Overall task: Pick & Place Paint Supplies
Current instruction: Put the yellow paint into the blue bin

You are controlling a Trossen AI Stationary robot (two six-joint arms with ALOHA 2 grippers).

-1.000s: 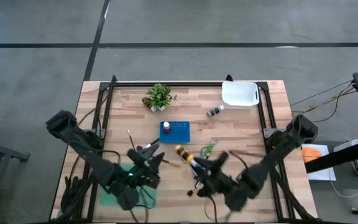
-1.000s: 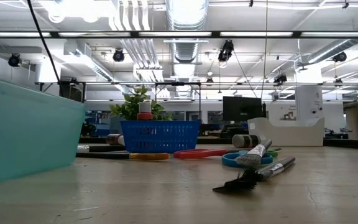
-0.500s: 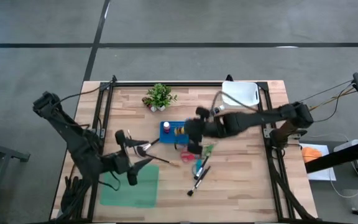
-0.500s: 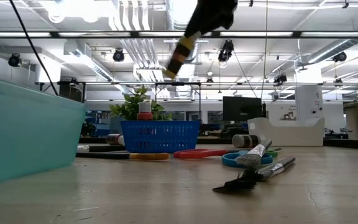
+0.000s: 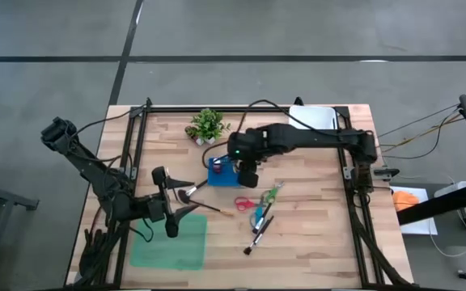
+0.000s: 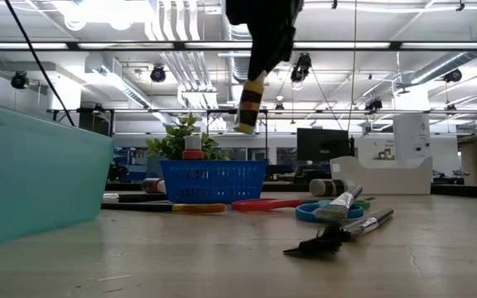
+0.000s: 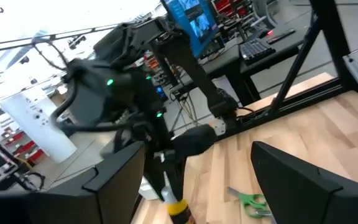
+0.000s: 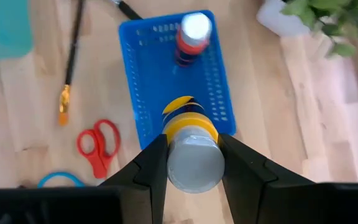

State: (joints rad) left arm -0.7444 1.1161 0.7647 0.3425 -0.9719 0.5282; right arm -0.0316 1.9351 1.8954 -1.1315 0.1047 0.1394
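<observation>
Yellow-banded paint bottle (image 8: 189,146) hangs clamped in my right gripper (image 8: 191,163) over the blue basket (image 8: 143,93), ready for dropping in. My left gripper (image 5: 171,212), fingers spread and empty, waits near the tabletop's left edge.

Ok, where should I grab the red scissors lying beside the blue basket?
Probably at the narrow neck where the red scissors taper past the handle loops, coming straight down from above: they lie flat on the table, so a side approach finds no edge.
</observation>
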